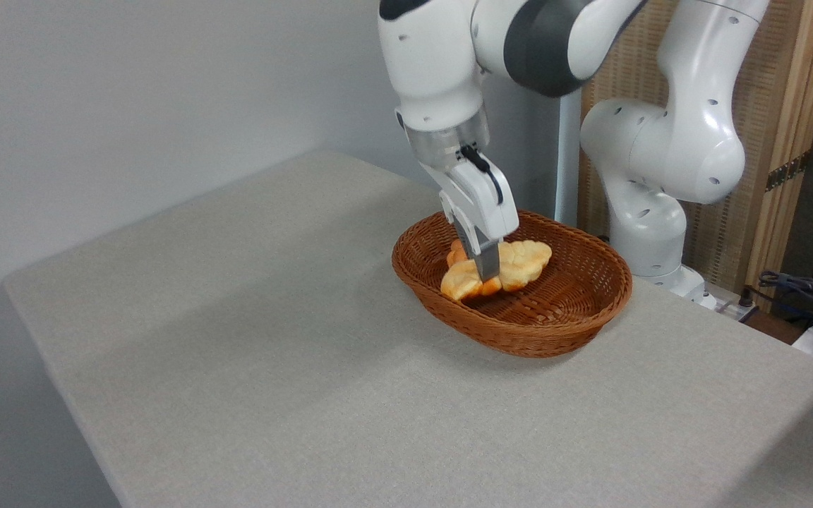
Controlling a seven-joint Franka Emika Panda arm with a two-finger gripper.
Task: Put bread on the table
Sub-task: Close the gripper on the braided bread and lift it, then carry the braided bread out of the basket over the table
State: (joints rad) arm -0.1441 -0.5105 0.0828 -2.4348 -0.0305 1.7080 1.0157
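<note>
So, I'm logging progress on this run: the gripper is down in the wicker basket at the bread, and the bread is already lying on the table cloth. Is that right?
Not quite. The camera view shows the gripper down in the basket at the bread, as you say, but the bread is still inside the basket, not on the table. The cloth around the basket has no bread on it.
</note>
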